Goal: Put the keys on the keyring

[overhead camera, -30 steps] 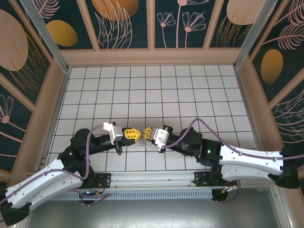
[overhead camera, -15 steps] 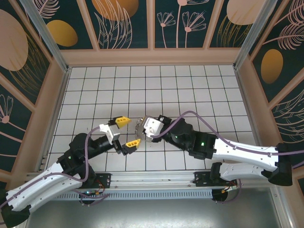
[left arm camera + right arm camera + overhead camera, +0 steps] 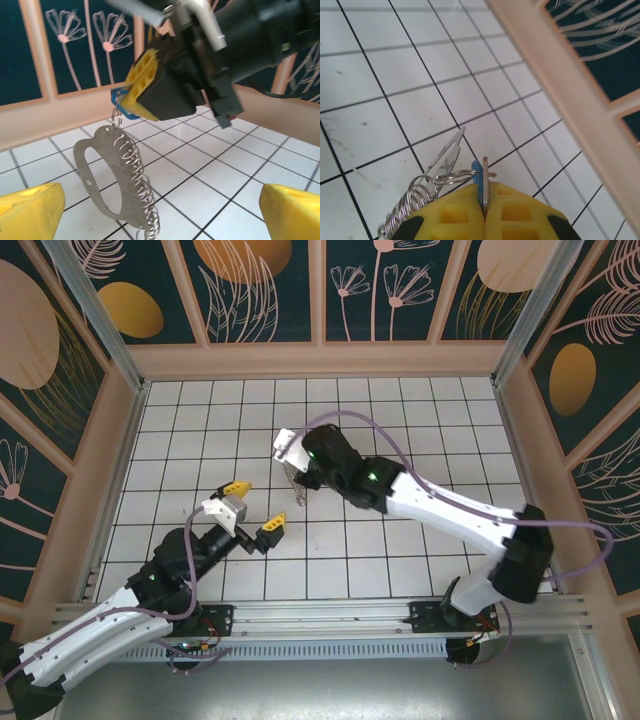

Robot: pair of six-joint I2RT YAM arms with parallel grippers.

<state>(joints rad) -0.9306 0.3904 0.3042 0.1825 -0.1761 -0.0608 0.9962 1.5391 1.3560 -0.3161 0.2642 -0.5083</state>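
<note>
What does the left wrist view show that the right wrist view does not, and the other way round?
Left wrist view: the left gripper, open, its yellow tips in the bottom corners; the right gripper seen from outside; the keyring hanging broadside, its oval hole plain to see. Right wrist view: the seam between the right gripper's shut fingers, the key pinched in it, and the keyring edge-on. Both: key, keyring, right gripper and white tiled floor.

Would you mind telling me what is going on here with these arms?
The right gripper is shut on the blue-headed key, held above the table. The keyring dangles from the key, apparently threaded through its head. The left gripper is open and empty, nearby, facing the hanging keyring.
</note>
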